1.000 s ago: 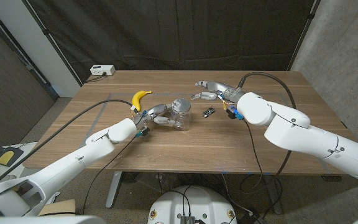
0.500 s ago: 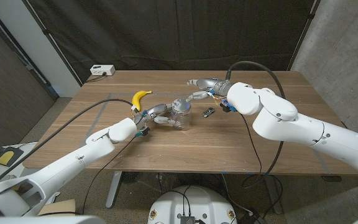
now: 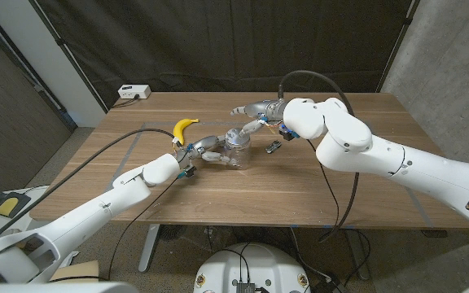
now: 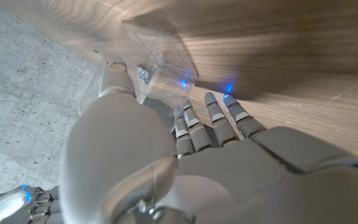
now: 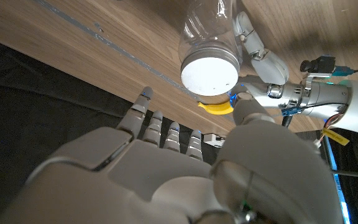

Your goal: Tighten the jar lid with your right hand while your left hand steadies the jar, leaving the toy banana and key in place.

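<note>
At a wooden table (image 3: 243, 183), a two-armed robot sets up to tighten a jar lid. Its left hand (image 3: 204, 150) grasps the clear jar (image 3: 237, 150) from the side near the table's middle, fingers wrapped on the glass, evidently to keep it from turning. The right hand (image 3: 255, 115) hovers just beside and above the jar with fingers spread and grasping nothing, not yet on the white lid (image 5: 209, 73); the right wrist view looks straight down onto that lid, suggesting the hand is lining up for its grip. The toy banana (image 3: 184, 128) lies near the left hand on the far side, and the small key (image 3: 273, 146) sits just right of the jar. Both lie close enough that a careless approach could nudge them.
</note>
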Robot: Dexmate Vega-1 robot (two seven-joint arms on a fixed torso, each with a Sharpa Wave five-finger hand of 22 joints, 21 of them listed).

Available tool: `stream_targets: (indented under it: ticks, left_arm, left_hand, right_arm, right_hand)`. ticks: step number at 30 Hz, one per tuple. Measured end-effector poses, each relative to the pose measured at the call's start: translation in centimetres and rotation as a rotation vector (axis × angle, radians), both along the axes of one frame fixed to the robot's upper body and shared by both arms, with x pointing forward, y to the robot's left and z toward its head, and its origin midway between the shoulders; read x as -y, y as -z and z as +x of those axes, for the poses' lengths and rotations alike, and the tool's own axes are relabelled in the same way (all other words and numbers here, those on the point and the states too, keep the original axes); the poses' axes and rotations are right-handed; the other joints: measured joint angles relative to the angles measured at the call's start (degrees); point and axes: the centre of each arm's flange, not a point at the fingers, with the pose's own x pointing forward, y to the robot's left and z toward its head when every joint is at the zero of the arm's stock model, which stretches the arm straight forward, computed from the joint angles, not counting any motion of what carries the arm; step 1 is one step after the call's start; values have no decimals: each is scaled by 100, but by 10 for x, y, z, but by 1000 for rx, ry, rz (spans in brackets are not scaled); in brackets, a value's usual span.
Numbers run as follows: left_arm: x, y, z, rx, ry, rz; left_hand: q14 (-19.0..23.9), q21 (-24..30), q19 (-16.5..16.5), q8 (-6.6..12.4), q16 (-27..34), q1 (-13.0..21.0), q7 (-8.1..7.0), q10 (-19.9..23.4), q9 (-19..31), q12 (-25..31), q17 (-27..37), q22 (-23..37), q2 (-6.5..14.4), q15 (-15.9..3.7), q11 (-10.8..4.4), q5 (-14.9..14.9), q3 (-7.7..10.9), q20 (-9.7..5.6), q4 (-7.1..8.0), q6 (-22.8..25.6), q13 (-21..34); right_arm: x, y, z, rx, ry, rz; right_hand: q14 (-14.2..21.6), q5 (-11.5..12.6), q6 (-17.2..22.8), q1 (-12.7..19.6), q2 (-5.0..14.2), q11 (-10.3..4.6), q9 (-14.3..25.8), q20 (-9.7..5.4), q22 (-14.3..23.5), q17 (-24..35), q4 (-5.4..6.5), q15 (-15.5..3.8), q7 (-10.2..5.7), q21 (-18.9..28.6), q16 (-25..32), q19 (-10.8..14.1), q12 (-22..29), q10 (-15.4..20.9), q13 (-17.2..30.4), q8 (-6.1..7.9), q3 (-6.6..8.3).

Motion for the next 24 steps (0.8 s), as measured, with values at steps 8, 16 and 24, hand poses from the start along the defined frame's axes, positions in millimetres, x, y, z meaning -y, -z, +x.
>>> stream_targets:
  ticks: [8,16,24]
  left_arm:
    - [0,-2,-1,17,-18,18]
    - [1,-3,-2,37,-39,42]
    - [2,-3,-2,41,-48,59]
  left_hand:
    - [0,0,-2,-19,0,-30,0,64,5,-28,0,0,30,0,-3,17,-8,2,8,0,1]
    - [0,0,-3,-21,-22,-43,0,79,5,-29,0,0,43,0,-3,17,1,2,0,0,34]
    - [1,1,-3,-21,-22,-43,0,79,4,-50,0,3,43,0,-3,16,2,2,-1,0,35]
  right_arm:
    - [-15,-4,0,-3,1,-105]
    - [-30,-6,1,-5,-2,-212]
    - [-44,-10,7,-13,8,-302]
  right_hand:
    - [-103,0,-94,191,-23,1,-1,-22,0,0,9,-3,-29,0,0,-23,0,-123,0,0,39]
    - [-164,0,-197,347,-46,-16,-1,-41,0,1,22,-3,-131,-27,0,-42,0,-264,-1,0,51]
    - [-205,0,-228,491,-38,-32,-1,-40,1,1,41,-1,-162,-27,0,-42,0,-321,-1,0,70]
